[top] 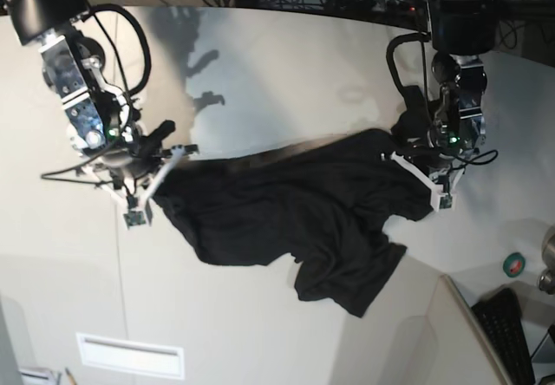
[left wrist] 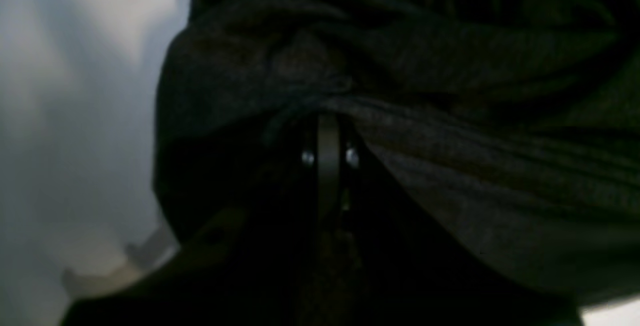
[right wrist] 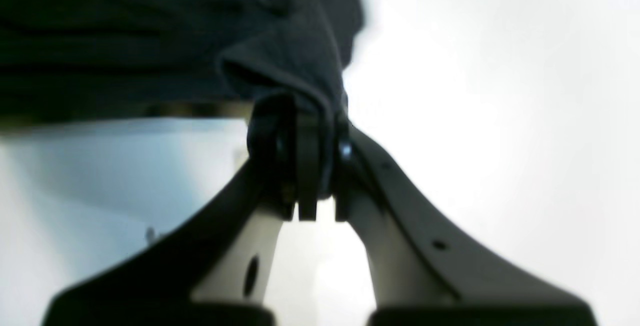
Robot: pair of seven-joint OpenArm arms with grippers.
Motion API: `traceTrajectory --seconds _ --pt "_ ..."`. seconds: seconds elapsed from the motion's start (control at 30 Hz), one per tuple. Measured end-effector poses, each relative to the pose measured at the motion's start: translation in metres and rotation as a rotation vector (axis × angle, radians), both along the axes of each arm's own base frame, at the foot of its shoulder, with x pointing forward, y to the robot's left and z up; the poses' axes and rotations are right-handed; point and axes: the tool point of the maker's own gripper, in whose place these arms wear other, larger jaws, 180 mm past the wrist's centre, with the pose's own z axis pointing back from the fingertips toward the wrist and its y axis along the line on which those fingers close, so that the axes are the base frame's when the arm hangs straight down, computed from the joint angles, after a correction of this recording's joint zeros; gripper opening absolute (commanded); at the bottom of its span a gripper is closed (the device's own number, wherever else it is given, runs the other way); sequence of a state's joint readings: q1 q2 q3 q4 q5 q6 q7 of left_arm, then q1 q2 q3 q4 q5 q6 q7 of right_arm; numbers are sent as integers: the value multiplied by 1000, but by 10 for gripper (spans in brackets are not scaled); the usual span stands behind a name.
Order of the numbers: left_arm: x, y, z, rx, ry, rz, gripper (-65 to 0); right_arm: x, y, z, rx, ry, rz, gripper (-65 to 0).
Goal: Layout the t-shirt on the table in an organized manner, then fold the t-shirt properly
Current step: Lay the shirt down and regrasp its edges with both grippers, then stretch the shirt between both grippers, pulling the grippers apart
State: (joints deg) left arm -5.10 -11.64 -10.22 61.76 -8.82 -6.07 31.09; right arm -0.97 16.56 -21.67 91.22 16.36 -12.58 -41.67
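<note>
OK, I've got both ends pinched. Left gripper (left wrist: 327, 136) is clamped on a bunched fold of the t-shirt (top: 295, 220); right gripper (right wrist: 305, 116) has its jaws closed over a small fabric peak at the opposite edge. In the base view the shirt sprawls between the two arms, wrinkled, its lower part lying on the table (top: 260, 64). Black keyboard (top: 512, 333) sits off at the corner.

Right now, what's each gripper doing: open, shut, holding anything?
Left gripper: shut on the t-shirt, fabric bunched at the fingers.
Right gripper: shut on the t-shirt's edge.
</note>
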Motion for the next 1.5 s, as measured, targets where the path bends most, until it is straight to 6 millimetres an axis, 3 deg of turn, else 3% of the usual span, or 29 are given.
traceTrajectory --seconds 0.1,0.17,0.3,0.4,0.43,0.5,0.57,0.67,0.73,0.8,0.87,1.0,1.13,1.2,1.33,1.5 --pt "2 0 1 0 -1 0 -650 -31 -8 -22 29 88 -56 -650" --pt "1 0 1 0 0 0 -650 -41 -12 -34 26 136 -53 -650" --pt "-6 3 1 10 7 -5 -650 -37 -28 -26 17 93 -83 -650" --pt "-29 10 2 35 36 -13 -650 -66 -22 -36 22 159 -66 -650" --pt "-36 12 3 43 43 -18 -650 -78 -18 -41 33 209 -65 -629" --pt "-48 15 9 68 57 -36 -650 -89 -11 -41 42 237 -58 -438" --pt "-55 17 19 85 44 -49 -650 -83 -4 -23 61 184 -47 -333" --pt "-70 35 35 94 12 15 -650 -80 8 10 90 85 -15 -317" --pt "-81 52 44 112 9 73 -650 -81 17 18 115 77 5 -317" --pt "-86 60 54 129 -8 104 -650 -63 26 25 121 52 20 -317" --pt "-85 51 57 115 -26 93 -650 -27 41 29 109 -7 64 -318" --pt "-88 24 35 55 19 54 -650 6 53 11 -65 -52 92 -330" --pt "-114 31 4 44 116 102 -650 6 76 -20 -134 -20 157 -314" --pt "-116 33 -1 35 112 111 -650 17 79 -26 -150 -28 165 -315" --pt "-114 34 -3 42 114 112 -650 30 65 -33 -186 -45 148 -315" --pt "-115 36 -4 42 113 115 -650 29 39 -53 -190 6 65 -317"
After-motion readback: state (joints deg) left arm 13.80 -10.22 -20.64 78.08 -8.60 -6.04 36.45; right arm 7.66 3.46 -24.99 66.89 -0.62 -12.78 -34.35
